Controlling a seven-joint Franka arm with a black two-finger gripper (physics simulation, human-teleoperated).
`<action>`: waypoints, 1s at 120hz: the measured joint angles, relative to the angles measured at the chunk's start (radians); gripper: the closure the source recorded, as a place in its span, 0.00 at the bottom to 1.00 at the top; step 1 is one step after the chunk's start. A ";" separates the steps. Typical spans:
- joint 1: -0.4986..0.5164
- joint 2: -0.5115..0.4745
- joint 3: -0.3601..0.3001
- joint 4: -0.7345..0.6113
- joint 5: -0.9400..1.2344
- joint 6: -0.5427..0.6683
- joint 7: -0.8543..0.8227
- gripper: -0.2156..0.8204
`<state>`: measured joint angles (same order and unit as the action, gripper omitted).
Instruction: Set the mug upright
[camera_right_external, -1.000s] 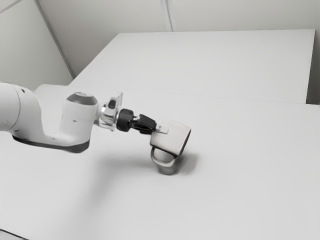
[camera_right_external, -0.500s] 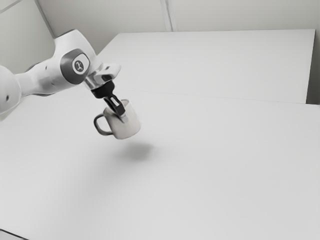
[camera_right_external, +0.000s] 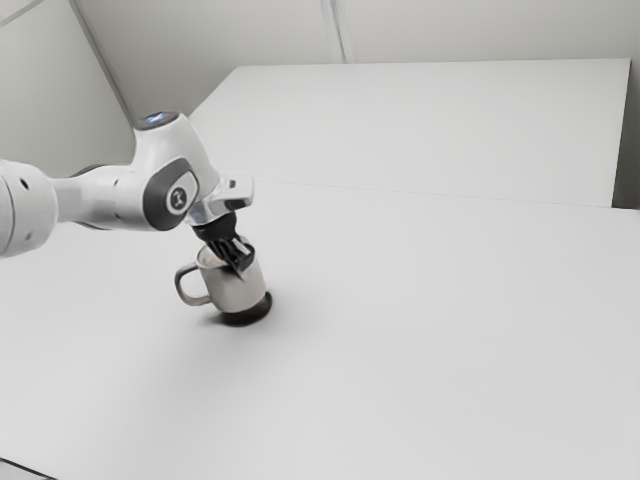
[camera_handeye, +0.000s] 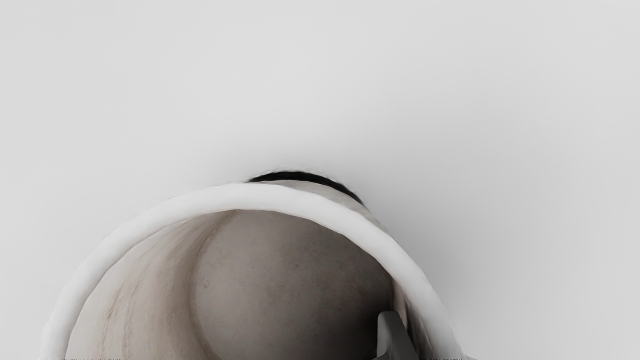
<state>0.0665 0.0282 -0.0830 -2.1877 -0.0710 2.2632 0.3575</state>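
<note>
- Exterior view, left of centre: a mug (camera_right_external: 233, 292), airborne half a second earlier, now sits low over its dark shadow (camera_right_external: 247, 316), nearly upright but leaning; full base contact is unclear.
- Black gripper (camera_right_external: 240, 266) is clamped on the mug's wall, one finger (camera_handeye: 391, 335) inside the rim (camera_handeye: 270, 197).
- Levelling the base, then releasing, appears to remain; the inside finger could snag on withdrawal.
- White arm (camera_right_external: 110, 200) enters from the frame's left, above the pale table (camera_right_external: 430, 340).
</note>
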 joint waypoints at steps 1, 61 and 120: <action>0.000 0.001 0.000 -0.003 0.000 0.003 -0.004 0.96; 0.000 -0.008 -0.006 -0.012 -0.023 0.044 -0.153 0.37; 0.009 0.107 0.010 0.604 -0.019 -0.446 -0.213 0.22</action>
<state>0.0758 0.1356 -0.0730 -1.5833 -0.0896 1.8172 0.1441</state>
